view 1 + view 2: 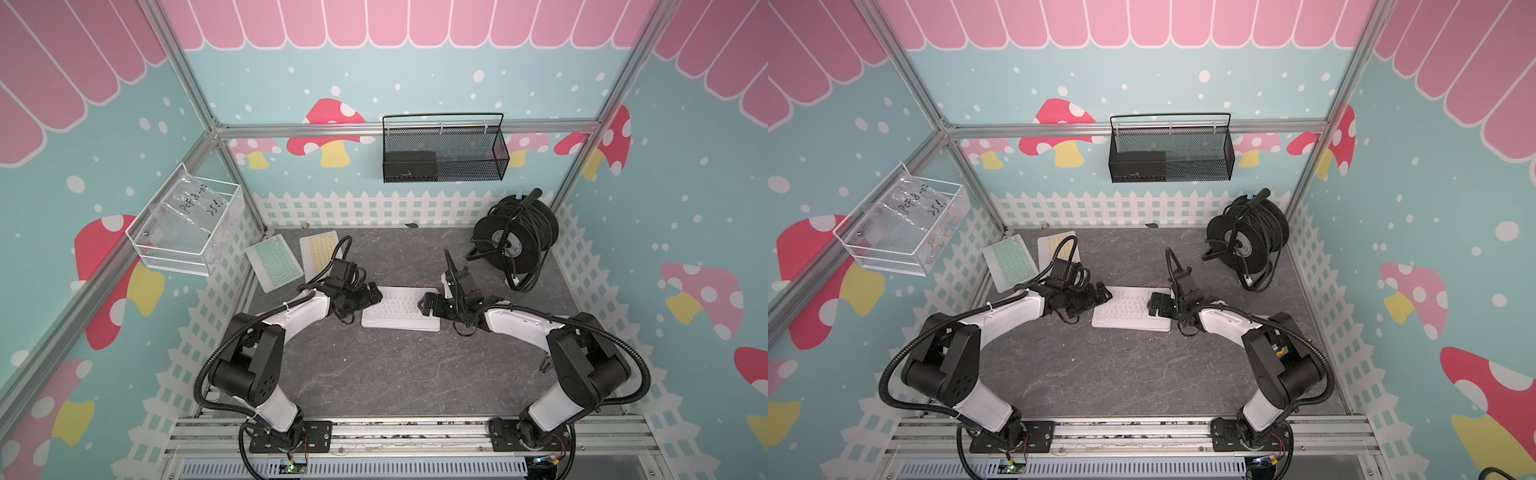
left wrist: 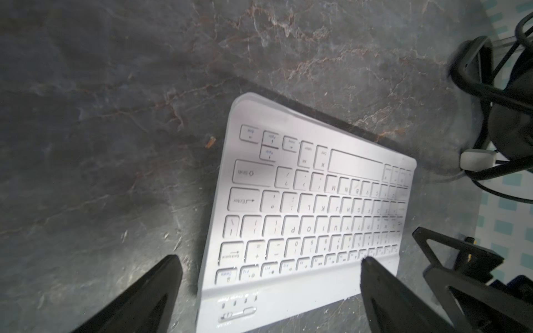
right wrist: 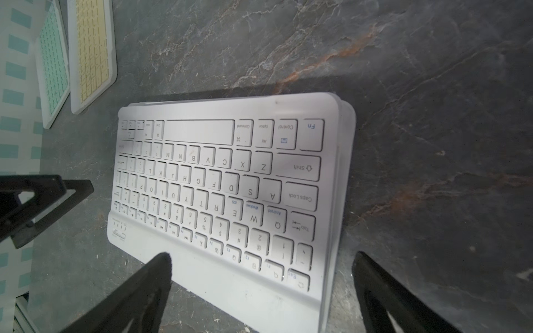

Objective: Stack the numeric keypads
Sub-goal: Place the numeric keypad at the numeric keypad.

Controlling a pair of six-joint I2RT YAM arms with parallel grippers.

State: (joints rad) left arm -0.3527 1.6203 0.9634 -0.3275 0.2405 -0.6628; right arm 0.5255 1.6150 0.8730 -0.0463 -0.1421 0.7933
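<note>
The white keypad (image 1: pixel 401 309) lies flat at the centre of the table (image 1: pixel 395 374), long axis running left to right, on top of what appears to be a stack: the right wrist view shows a further frame edge beneath it. The left gripper (image 1: pixel 371 294) stands at its left short end and the right gripper (image 1: pixel 428 303) at its right short end. Both have their jaws spread wide and hold nothing. The mint keypad (image 1: pixel 274 262) and the yellow keypad (image 1: pixel 319 253) lie side by side in the far left corner, well apart from the stack, with their long axes pointing roughly away from the robot – about a quarter turn off the stack's axis. The left arm is clearly nearer to them, so the next pick probably falls to it. The mint keypad lies close to the left wall, which leaves little room there; the yellow keypad's inner edge faces open table. The cable reel (image 1: pixel 515 241) stands far right, clear of this path.
</note>
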